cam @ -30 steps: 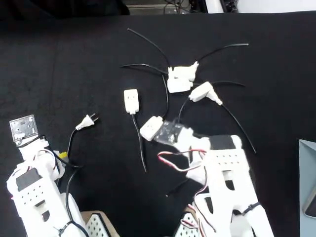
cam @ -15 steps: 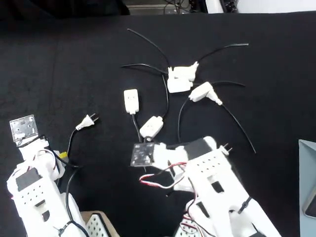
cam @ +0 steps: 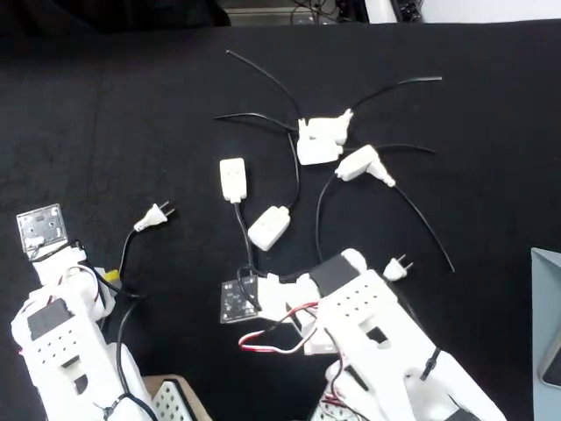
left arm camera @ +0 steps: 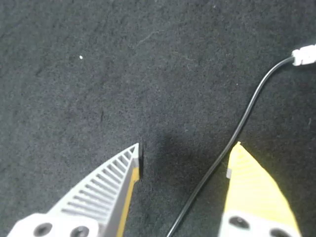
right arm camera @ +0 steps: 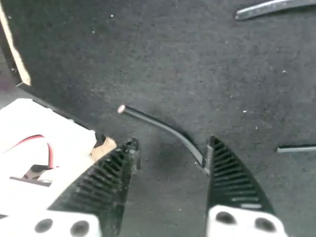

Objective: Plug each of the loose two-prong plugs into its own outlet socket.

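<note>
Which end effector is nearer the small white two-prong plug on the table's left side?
Left. The left end effector sits astride the black cord just behind the small white two-prong plug; the right end effector is farther, around another cord's loose end.

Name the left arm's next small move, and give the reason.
Probably ease the left gripper along the black cable toward the white plug. Its jaws stand open with the cable running between them, well short of the plug, so closing here would likely catch only cord, not the plug body.
</note>
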Motion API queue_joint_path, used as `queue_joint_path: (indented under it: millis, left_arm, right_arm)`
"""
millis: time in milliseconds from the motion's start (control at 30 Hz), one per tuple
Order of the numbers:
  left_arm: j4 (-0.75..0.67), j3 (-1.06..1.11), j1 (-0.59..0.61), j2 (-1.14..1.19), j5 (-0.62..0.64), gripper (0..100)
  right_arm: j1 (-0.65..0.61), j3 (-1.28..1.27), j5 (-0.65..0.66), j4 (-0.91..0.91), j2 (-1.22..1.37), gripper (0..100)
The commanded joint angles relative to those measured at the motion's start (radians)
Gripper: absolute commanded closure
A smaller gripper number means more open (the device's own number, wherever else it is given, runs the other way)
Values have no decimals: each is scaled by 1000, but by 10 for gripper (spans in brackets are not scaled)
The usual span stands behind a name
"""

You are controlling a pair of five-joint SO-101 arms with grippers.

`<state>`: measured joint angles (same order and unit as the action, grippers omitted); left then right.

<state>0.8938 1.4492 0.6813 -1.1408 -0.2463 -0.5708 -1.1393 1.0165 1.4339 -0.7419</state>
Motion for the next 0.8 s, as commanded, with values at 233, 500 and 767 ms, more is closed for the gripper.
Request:
queue_joint_path:
  millis: [233, 500, 767]
  left_arm:
    - [-18, -24, 10, -14, 6, 715]
    - [-18, -24, 10, -14, 6, 715]
    - [-18, -24, 10, -14, 6, 715]
  right_arm:
    - [-227, -74, 9, -92, -7, 787]
    - [-235, -117, 8, -186, -10, 978]
    - [-77, 50, 6, -173, -8, 988]
